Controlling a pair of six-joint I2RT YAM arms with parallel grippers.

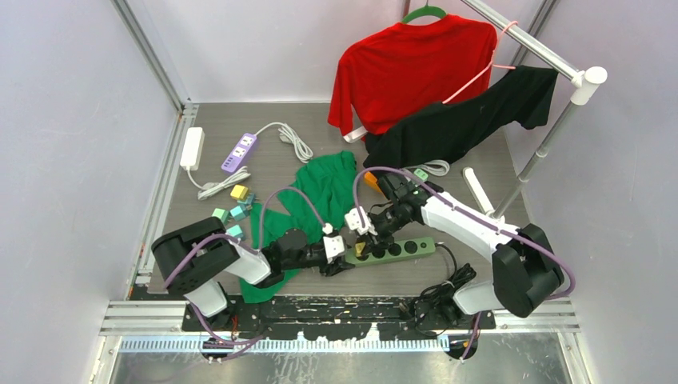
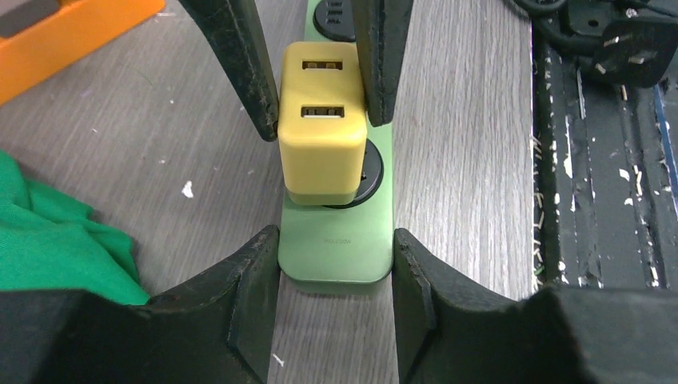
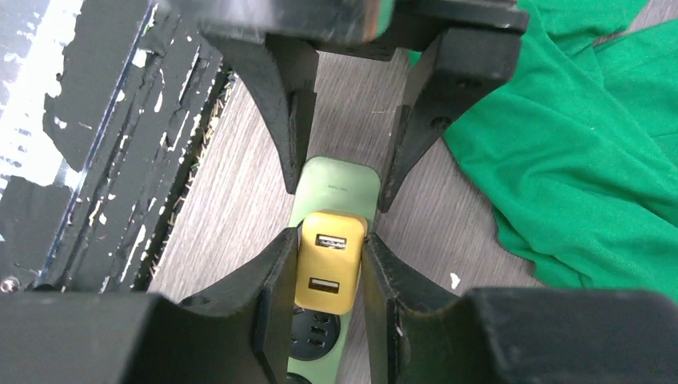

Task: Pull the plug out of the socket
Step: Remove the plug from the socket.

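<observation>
Your right jaws are clamped on the yellow plug [image 3: 326, 260], seated in the green power strip [image 2: 336, 256]; your left jaws grip that strip's end.

Three shirts were pictured: red shirt [image 1: 408, 68], black shirt [image 1: 464, 120], green shirt [image 1: 328, 184]; three strips: green strip [image 2: 336, 250], purple strip [image 1: 239, 153], white strip [image 1: 192, 148]; two yellow plugs [image 2: 320, 136].

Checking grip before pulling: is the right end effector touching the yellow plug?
Touching. Right wrist view: the right end effector squeezes the yellow plug on both sides.
</observation>
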